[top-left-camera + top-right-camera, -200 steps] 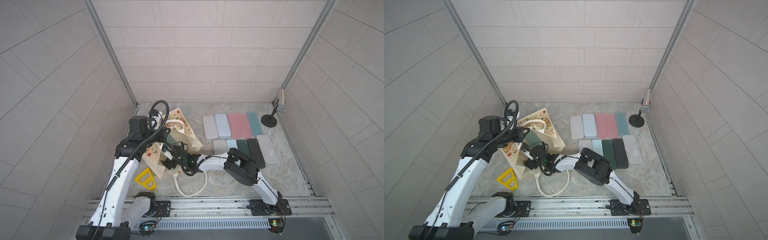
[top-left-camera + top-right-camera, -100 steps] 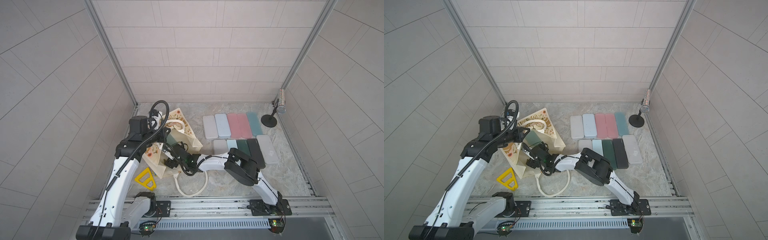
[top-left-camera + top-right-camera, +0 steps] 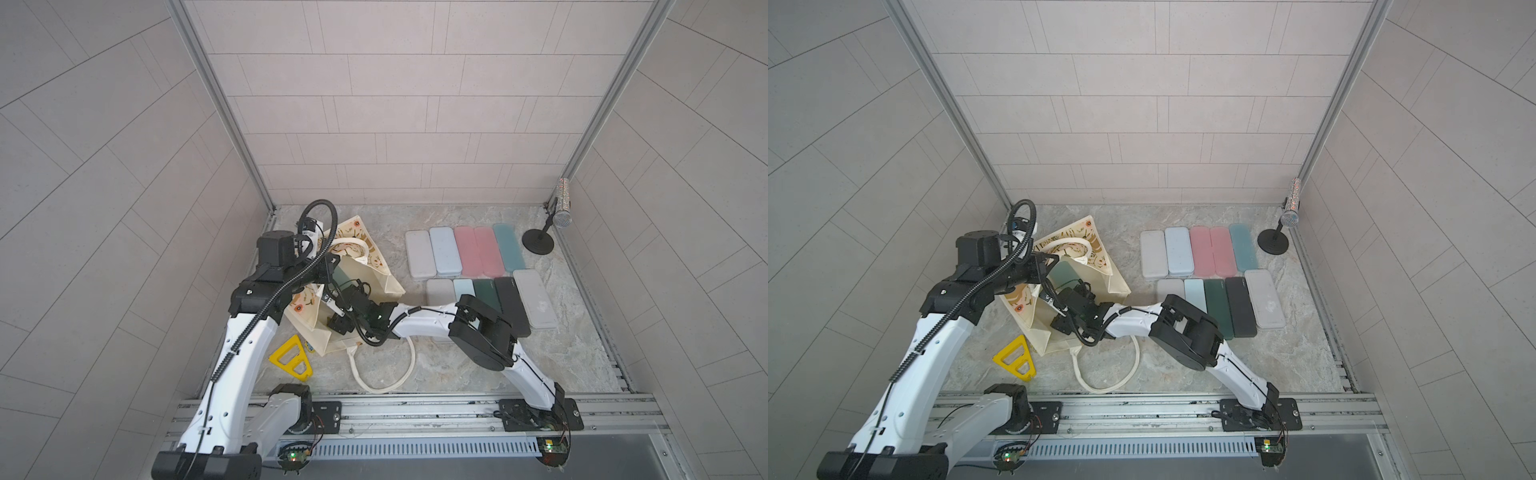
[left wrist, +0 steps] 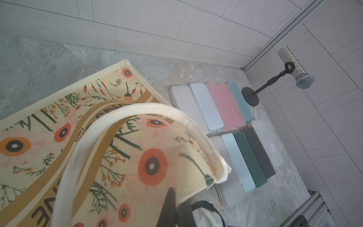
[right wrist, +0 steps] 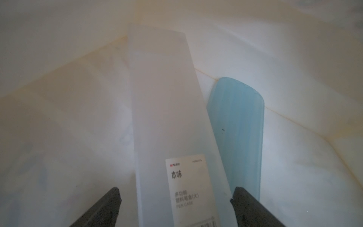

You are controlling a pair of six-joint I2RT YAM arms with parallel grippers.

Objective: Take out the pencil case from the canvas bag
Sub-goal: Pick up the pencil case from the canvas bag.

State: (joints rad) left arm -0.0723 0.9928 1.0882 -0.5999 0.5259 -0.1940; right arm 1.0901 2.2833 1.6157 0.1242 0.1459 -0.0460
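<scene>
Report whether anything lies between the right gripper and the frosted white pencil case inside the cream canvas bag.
Nothing visible does. The right gripper is open astride the frosted white pencil case inside the cream canvas bag. A light blue case lies alongside it, at one finger.

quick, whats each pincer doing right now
left pincer: closed, pinching the canvas bag rim.
right pincer: open inside the bag, straddling the frosted white pen case, not gripping.
</scene>
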